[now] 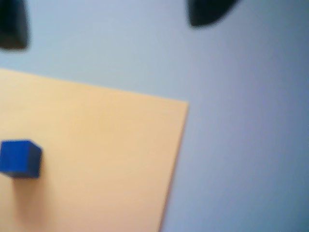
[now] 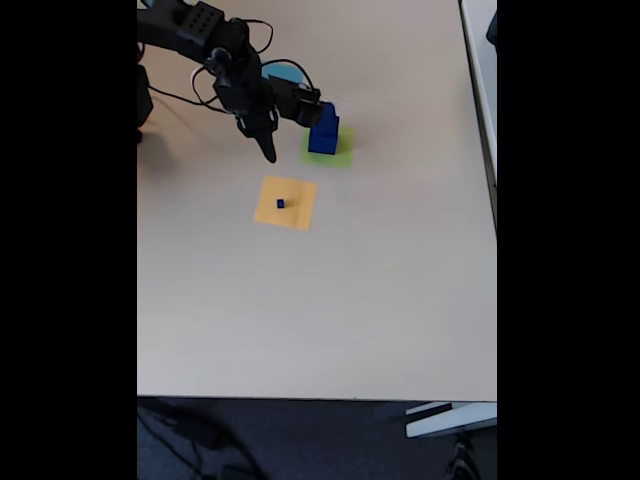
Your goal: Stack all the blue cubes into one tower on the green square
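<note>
Beige table [image 2: 330,300], 1 tiny blue cube [image 2: 280,204] on orange-yellow square [image 2: 300,212] (tower [image 2: 324,130] upright), jaws parted, empty.

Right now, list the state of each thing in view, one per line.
tower: stacked upright on the green square
small blue cube: loose, resting on the orange-yellow square, not yet stacked
gripper: fingers apart, holding nothing, above the table

My fingers [image 1: 207,12] look black, though blurred. A dark-blue cube [image 1: 20,158] sits on the orange-yellow square [image 1: 96,159]; the blue tower [image 2: 324,130] stands on green [image 2: 343,154].
</note>
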